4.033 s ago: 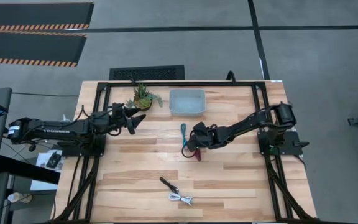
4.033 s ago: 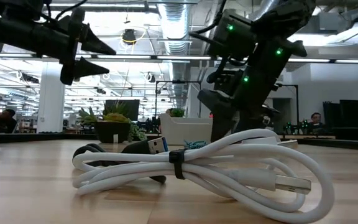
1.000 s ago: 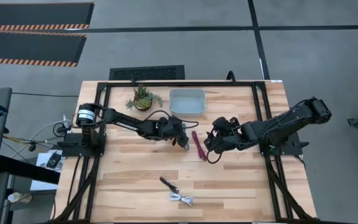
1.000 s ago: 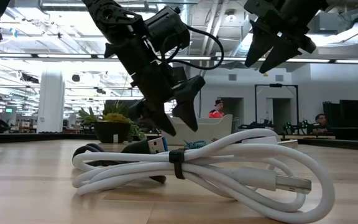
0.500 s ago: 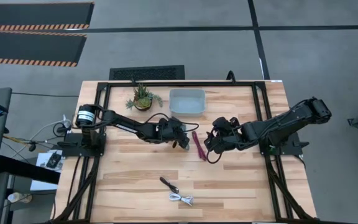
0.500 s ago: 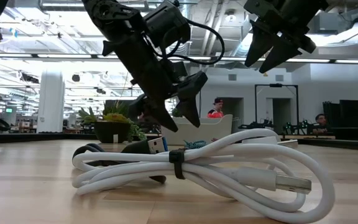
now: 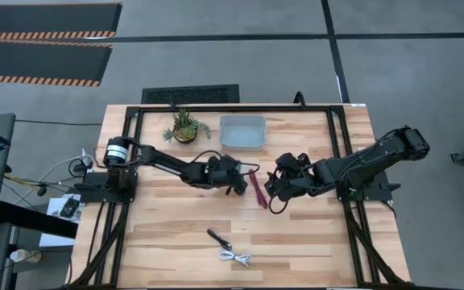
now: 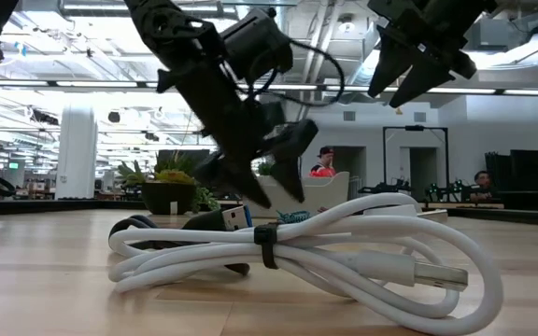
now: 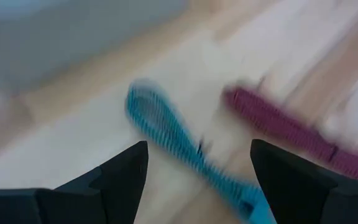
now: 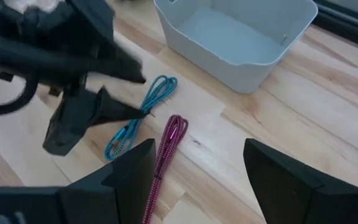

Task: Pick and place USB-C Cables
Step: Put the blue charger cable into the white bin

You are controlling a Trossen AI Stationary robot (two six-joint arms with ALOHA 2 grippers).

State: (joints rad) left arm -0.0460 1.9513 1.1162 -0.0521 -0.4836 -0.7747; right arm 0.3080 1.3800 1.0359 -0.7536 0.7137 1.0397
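The teal cable (image 9: 178,142) and the maroon-magenta cable (image 9: 278,127) lie side by side on the table's middle. My left gripper (image 7: 246,179) is open and hovers low over the teal cable (image 10: 138,121), one finger on either side of it. My right gripper (image 7: 271,187) is open and waits above the table just right of the maroon cable (image 7: 258,189). The black cable (image 7: 218,239) and the white coiled cable (image 7: 234,258) lie near the table's near edge; the white cable (image 8: 297,252) fills the low view.
A pale open bin (image 7: 242,130) stands toward the far edge, behind the two cables. A small green potted plant (image 7: 184,125) is left of it. Bare wood lies between the middle cables and the black and white ones.
My left gripper has moved a little toward the table's right and down, closing in on the teal cable, and has stayed open. The cables have not moved.
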